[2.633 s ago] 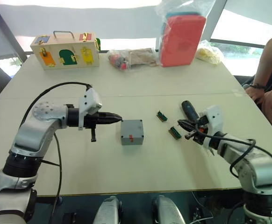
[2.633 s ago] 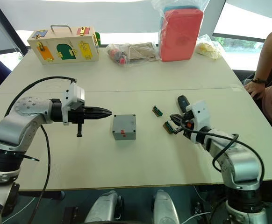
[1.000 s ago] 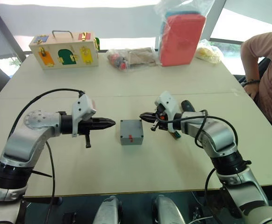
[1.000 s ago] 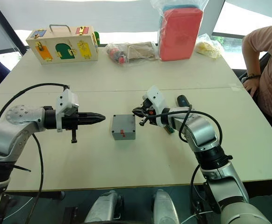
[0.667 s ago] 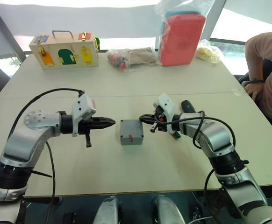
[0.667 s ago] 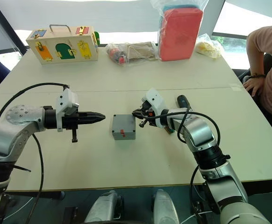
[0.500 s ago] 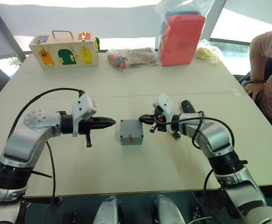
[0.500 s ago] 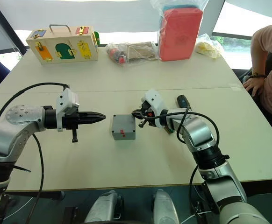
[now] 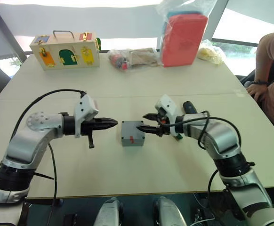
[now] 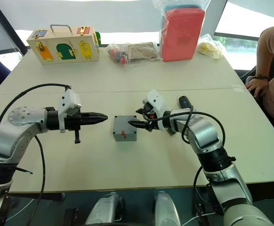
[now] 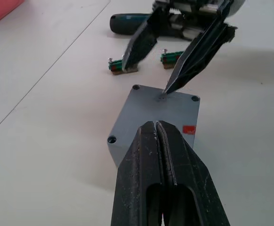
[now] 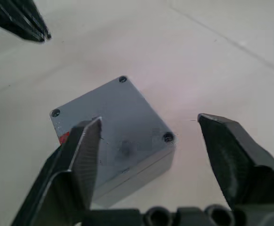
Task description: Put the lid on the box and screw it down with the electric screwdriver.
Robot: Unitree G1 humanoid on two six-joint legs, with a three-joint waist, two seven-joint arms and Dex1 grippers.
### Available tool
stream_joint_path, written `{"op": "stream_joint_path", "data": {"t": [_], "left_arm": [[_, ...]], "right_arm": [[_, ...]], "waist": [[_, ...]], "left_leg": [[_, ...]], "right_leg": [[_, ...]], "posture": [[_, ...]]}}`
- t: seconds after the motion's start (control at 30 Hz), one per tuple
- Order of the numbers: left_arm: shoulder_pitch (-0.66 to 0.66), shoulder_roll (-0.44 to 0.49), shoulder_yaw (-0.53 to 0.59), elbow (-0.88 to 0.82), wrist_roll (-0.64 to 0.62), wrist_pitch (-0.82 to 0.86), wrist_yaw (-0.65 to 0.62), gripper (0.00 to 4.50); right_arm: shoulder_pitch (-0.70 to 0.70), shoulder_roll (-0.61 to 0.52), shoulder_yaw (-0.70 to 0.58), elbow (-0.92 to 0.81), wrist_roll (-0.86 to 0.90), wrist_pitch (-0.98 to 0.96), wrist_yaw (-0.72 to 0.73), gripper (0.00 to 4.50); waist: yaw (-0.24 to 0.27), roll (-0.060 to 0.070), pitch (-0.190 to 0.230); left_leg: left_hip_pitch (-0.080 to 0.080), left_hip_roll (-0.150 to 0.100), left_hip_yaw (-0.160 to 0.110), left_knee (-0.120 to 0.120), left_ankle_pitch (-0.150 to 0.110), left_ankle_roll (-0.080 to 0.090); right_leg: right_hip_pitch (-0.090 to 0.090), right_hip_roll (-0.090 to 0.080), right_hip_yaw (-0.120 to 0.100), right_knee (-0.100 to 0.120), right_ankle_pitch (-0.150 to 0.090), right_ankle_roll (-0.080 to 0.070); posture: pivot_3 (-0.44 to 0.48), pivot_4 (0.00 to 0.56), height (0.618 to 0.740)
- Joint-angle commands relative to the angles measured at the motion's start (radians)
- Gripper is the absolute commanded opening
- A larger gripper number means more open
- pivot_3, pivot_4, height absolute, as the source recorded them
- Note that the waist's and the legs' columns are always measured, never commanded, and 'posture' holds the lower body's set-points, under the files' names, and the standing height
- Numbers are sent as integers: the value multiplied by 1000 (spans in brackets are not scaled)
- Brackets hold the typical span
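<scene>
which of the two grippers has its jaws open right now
The right gripper: its jaws are spread, one tip on the lidded box. The left gripper, pointing at the box, has its jaws pressed shut.

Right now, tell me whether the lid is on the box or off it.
On. The lid sits flush on the box, closing its top, with a seam along the side and screw holes at the corners. Whether screws are tightened, cannot tell.

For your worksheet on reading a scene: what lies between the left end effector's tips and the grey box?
Only bare table. In the left eye view, the left end effector, fingers shut, stops short of the grey box, with nothing in the gap.
</scene>
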Motion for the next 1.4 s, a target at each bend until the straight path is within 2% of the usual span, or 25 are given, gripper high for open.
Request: {"op": "stream_joint_path", "data": {"t": [0.03, 0.13, 0.27, 0.4, 0.5, 0.67, 0.8, 0.93, 1.2, 1.3, 1.4], "left_arm": [[-27, -9, 3, -20, -9, -10, -3, 0], [-54, -21, -9, 1, -8, -18, -20, 0], [-77, -44, -24, 40, 0, -56, -57, 0], [-103, -93, -56, 43, 8, -66, -42, 0], [-106, -123, -61, 60, 6, -93, -57, 0], [-104, -161, -83, 66, 15, -110, -48, 0], [-110, -182, -97, 67, 25, -111, -38, 0], [-91, -176, -77, 54, 22, -105, -27, 0], [-69, -183, -77, 32, 28, -113, 17, 0], [-71, -188, -80, 35, 37, -124, 30, 0], [-73, -190, -78, 40, 43, -135, 36, 0]], "right_arm": [[-20, -51, -155, -86, 60, 71, -37, 3439], [-57, -156, -256, -87, 115, 271, -54, 3439], [-111, -325, -203, -30, 101, 451, -58, 3439], [-137, -413, -156, 42, 117, 549, -41, 3439], [-191, -414, -59, 144, 83, 648, -81, 3439], [-218, -396, 48, 265, 58, 666, -95, 3439], [-224, -399, 99, 323, 42, 646, -88, 3439], [-248, -348, 168, 415, -5, 607, -100, 3439], [-306, -282, 299, 572, -86, 495, -36, 3439], [-345, -260, 323, 632, -113, 470, -7, 2901], [-373, -244, 343, 681, -138, 455, 22, 2025]], "waist": [[-1, 0, 0], [-1, 0, 0], [-2, 1, 1], [-5, 1, 1], [-7, 1, 1], [-3, 0, 1], [-3, 0, 1], [-5, 0, 1], [-11, -1, 0], [-11, -2, 0], [-12, -2, 0]], "left_leg": [[0, 0, 0, 0, 0, 0], [0, 0, 0, 0, 0, 0], [0, 0, 0, 0, 0, 0], [0, 0, 1, -1, 0, 0], [0, 0, 1, -1, 0, 0], [-1, 0, 2, -1, 0, 0], [-1, 0, 2, 0, 0, 0], [-1, 0, 2, 0, 0, 0], [-1, 1, 2, 0, 0, 0], [-1, 1, 2, 1, 0, 0], [0, 1, 2, 1, 0, 0]], "right_leg": [[0, 0, 0, 0, 0, 0], [0, 0, 0, 0, 0, 0], [0, 0, 0, 0, 0, 0], [0, 1, 0, -1, 0, -1], [-1, 1, 1, -1, 0, 0], [-1, 1, 2, -1, 0, 0], [-2, 0, 2, -1, 0, 0], [-1, 0, 2, -1, 0, 0], [-2, 2, 2, 0, 0, 0], [-2, 2, 2, 0, 1, 0], [-2, 2, 2, 0, 1, -1]], "posture": [[0, 150, 730], [0, 150, 730], [0, 150, 730], [0, 150, 730], [0, 150, 730], [0, 150, 730], [0, 150, 730], [0, 150, 730], [0, 150, 730], [0, 150, 730], [0, 150, 730]]}}
